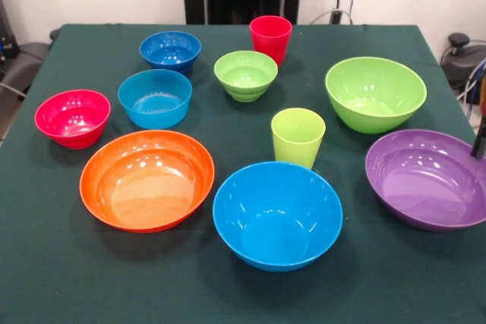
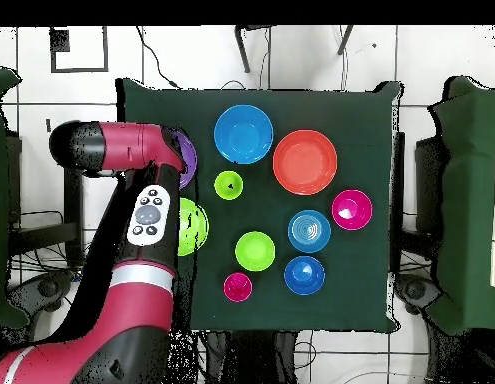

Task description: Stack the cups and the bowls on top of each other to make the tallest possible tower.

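Ten pieces sit apart around the lime green cup (image 1: pixel 297 136), nothing nested yet, likely laid out for picking; whether the gripper is open I cannot tell.

cups: 2, both upright. red cup (image 1: pixel 270 36) near the table's far edge, lime green cup (image 1: pixel 298 136) mid-table
large bowls: 4, orange (image 1: pixel 147 178), light blue (image 1: pixel 277 213), purple (image 1: pixel 427 177), lime green (image 1: pixel 375 92), all separate
small bowls: 4, pink-red (image 1: pixel 73 117), dark blue (image 1: pixel 170 50), light blue (image 1: pixel 155 97), lime green (image 1: pixel 245 74)
tower: nothing stacked yet
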### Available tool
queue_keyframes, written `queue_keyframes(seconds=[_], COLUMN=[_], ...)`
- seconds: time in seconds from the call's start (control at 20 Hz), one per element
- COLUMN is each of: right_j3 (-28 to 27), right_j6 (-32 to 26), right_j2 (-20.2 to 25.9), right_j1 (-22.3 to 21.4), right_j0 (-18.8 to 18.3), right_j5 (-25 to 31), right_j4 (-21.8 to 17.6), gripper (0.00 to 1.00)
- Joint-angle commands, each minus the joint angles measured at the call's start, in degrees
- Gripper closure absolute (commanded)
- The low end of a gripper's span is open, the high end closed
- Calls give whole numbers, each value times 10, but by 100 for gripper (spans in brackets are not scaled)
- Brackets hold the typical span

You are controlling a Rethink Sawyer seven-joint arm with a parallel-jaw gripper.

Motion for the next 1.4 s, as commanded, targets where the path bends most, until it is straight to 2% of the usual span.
queue_keyframes(seconds=[0.05,0.7,1.1,1.2,1.25,1.4], right_j3=[-38,-98,-129,-124,-122,-121], right_j6=[98,123,156,155,155,159], right_j2=[41,16,-38,-34,-32,-36], right_j1=[70,125,151,148,147,142], right_j0=[17,32,46,44,43,44], right_j5=[0,4,30,18,13,22], right_j4=[-7,3,-4,-1,1,3], gripper=[0,0,0,0,100,100])
